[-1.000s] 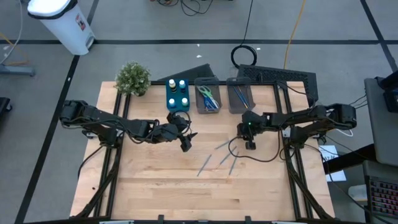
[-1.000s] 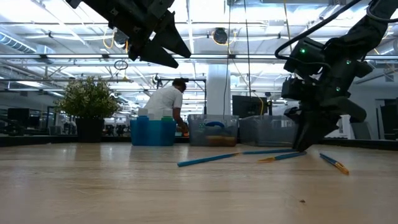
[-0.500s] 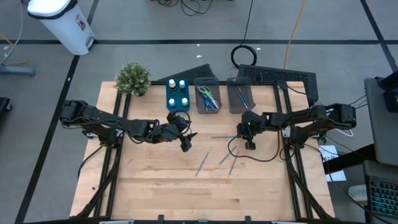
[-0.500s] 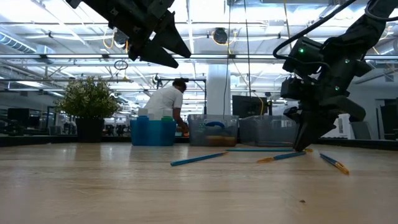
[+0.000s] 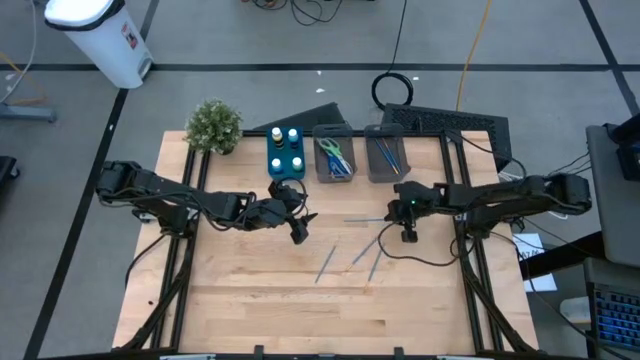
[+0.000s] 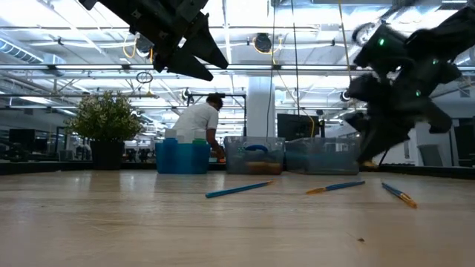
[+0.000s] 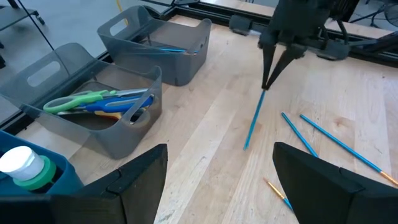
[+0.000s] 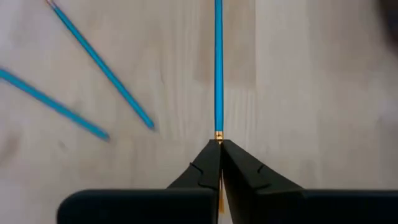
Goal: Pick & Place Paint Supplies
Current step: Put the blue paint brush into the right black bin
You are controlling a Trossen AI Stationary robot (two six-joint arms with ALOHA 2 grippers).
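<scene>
My right gripper (image 5: pixel 398 216) is over the table's middle right, shut on a thin blue brush (image 5: pixel 366 219); it also shows in the left wrist view (image 7: pixel 267 84) and the low view (image 6: pixel 369 157). Three more blue brushes (image 5: pixel 326 264) (image 5: pixel 365 250) (image 5: pixel 376 262) lie flat on the wood nearer the near edge. My left gripper (image 5: pixel 300 228) hangs open above the table's middle left, touching nothing. Scissors (image 7: pixel 99 102) lie in a grey bin. Capped bottles (image 5: pixel 285 150) stand in the blue bin. More brushes (image 5: pixel 386 152) lie in the other grey bin. My right gripper pinches the blue brush between its two fingertips at the orange end (image 8: pixel 218 135). The fingers come from above, pointing down. The blue shaft (image 7: pixel 252 124) slants down from them toward the table's left. I cannot tell whether its free end touches the wood.
Along the far edge stand a potted plant (image 5: pixel 213 126), the blue bin (image 5: pixel 286 160) and two grey bins (image 5: pixel 334 168) (image 5: pixel 385 170). A black cable (image 5: pixel 400 250) loops on the table below the right arm. A person (image 6: pixel 197 119) shows in the room behind.
My right gripper, shut on the brush's orange end, swung the brush from a slant to lie left-to-right. It then rose and moved a little toward the table's right edge, drawing the brush along. The leftmost loose brush shifted slightly toward the table's left; the other brushes and my left arm kept still.
</scene>
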